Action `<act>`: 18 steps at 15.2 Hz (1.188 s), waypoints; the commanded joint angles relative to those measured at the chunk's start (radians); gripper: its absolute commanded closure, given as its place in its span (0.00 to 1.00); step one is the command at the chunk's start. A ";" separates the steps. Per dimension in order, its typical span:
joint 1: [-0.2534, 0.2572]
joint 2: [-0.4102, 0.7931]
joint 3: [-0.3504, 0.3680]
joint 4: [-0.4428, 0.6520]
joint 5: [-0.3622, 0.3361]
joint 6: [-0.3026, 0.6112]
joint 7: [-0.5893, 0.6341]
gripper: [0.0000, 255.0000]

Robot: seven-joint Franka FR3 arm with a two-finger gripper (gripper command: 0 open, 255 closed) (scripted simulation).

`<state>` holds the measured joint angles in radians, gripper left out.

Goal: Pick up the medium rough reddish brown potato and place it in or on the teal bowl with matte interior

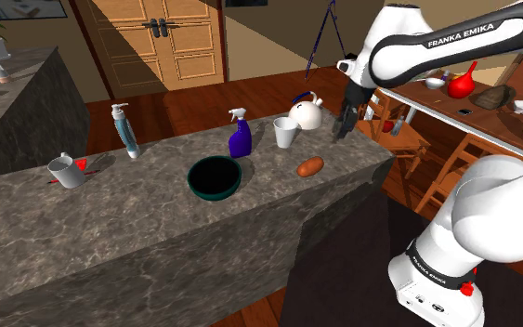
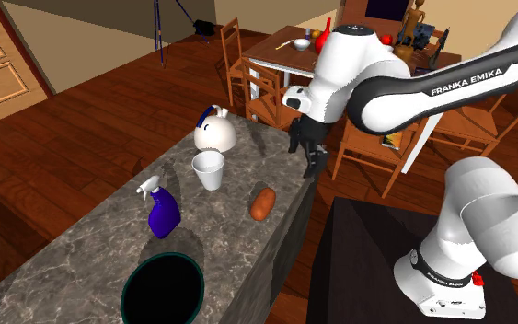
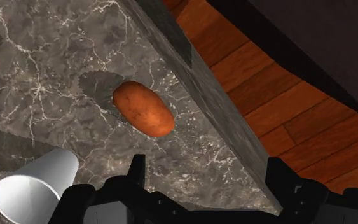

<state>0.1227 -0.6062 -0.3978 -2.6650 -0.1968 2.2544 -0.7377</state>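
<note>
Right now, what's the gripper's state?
Gripper: jaws open, holding nothing; the potato lies on the counter.

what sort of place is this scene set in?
Likely a home kitchen-dining room: a stone-patterned counter carrying a kettle and spray bottle, a wooden dining table with chairs behind it, and a panelled wooden door.
</note>
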 commanded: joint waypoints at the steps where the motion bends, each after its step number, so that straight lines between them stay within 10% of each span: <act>1: 0.027 0.063 -0.065 -0.001 -0.004 0.063 -0.115 0.00; 7: 0.176 0.317 -0.279 0.047 0.095 0.247 -0.493 0.00; 12: 0.347 0.614 -0.439 0.144 0.453 0.338 -0.979 0.00; 15: 0.308 0.813 -0.382 0.237 0.726 0.326 -1.299 0.00; 18: 0.228 0.913 -0.292 0.293 0.829 0.326 -1.435 0.00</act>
<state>0.3739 0.2662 -0.7201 -2.3965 0.5848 2.5812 -2.1236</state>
